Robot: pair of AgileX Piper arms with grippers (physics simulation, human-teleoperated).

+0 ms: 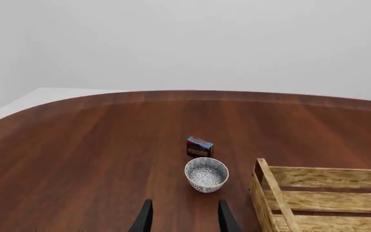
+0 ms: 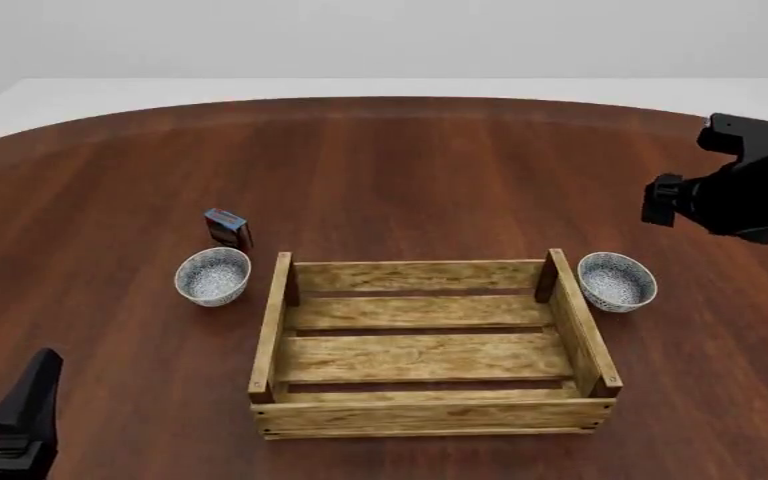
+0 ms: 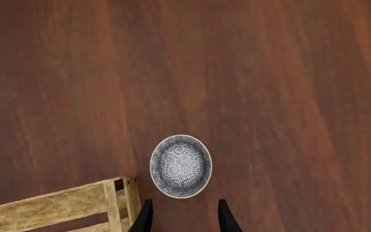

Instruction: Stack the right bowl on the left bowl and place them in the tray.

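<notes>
Wood table point(image 2: 398, 160), tray point(image 2: 431, 345) long axis left-right

Bowls point(image 2: 213, 276) — blue-white patterned; tray point(image 2: 424, 345) — light-brown.

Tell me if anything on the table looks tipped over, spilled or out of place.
Nothing stands out. The left bowl and the right bowl both sit upright beside the tray, whose inside holds nothing. The small red-blue box stands just behind the left bowl, apart from the task.

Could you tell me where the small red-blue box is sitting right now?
In the front view, the small red-blue box stands on the table's left side, just behind the left bowl and beyond the tray's far-left corner.
</notes>
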